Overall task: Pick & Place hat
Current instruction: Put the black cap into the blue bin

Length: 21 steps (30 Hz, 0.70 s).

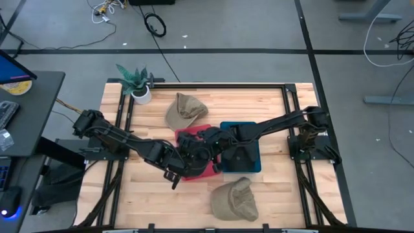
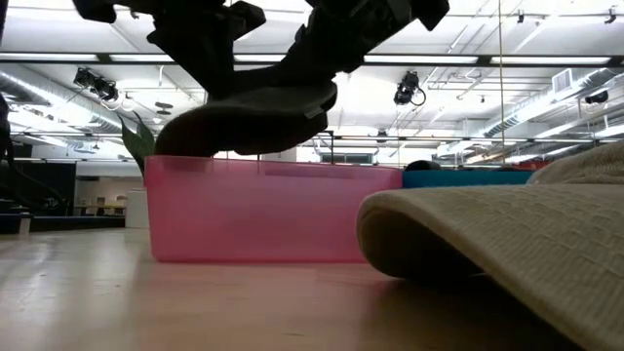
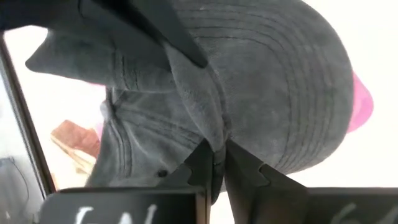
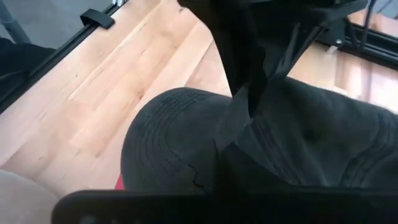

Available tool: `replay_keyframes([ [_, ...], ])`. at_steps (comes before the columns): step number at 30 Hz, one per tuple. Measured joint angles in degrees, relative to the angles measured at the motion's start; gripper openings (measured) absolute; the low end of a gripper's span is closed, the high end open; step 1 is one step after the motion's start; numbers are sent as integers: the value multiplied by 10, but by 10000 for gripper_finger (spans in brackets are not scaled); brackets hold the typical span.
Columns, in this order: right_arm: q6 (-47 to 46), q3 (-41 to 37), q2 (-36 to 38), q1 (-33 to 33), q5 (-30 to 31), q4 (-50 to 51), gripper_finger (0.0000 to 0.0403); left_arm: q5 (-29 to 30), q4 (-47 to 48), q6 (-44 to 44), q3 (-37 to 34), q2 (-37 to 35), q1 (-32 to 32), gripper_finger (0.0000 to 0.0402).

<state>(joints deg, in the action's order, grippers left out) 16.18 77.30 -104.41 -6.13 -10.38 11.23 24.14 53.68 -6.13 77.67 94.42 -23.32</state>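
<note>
A dark grey cap (image 2: pixel 253 122) hangs just above the pink bin (image 2: pixel 273 210), held up between both arms. In the high view my left gripper (image 1: pixel 189 158) and my right gripper (image 1: pixel 207 139) meet over that bin (image 1: pixel 202 173), and the cap (image 1: pixel 197 152) is mostly hidden under them. The left wrist view shows my left gripper (image 3: pixel 217 168) shut on the cap (image 3: pixel 273 81). In the right wrist view my right gripper (image 4: pixel 233 155) is shut on the cap (image 4: pixel 168 143) too. My left gripper pinches a fold of the cap (image 3: pixel 208 118) where the brim meets the crown, between its two fingers (image 3: pixel 245 174). The cap is lifted clear, brim sagging toward the bin. My right gripper grips the cap near the crown's front seam (image 4: pixel 249 134), close beside the left fingers. Its own fingers cover the place of contact, so the layers cannot be told.
A blue bin (image 1: pixel 249 165) stands right of the pink one. One khaki hat (image 1: pixel 184 110) lies toward the far edge. Another khaki hat (image 1: pixel 234 199) lies near the front edge, large in the low view (image 2: pixel 517 234). A potted plant (image 1: pixel 137 84) stands at the far left corner.
</note>
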Motion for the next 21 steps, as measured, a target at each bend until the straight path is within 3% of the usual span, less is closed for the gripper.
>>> replay_keyframes([
  [7, -3, 0, 39, -5, 20, 33, 5, 29, -20, 27, 1, -2, 2, 75],
  [15, -7, -1, 78, -5, 41, 107, 4, 41, -54, 24, 2, -1, 0, 152],
  [21, 5, -11, 102, -5, 44, 121, 3, 42, -12, 39, 36, -8, -8, 188],
])
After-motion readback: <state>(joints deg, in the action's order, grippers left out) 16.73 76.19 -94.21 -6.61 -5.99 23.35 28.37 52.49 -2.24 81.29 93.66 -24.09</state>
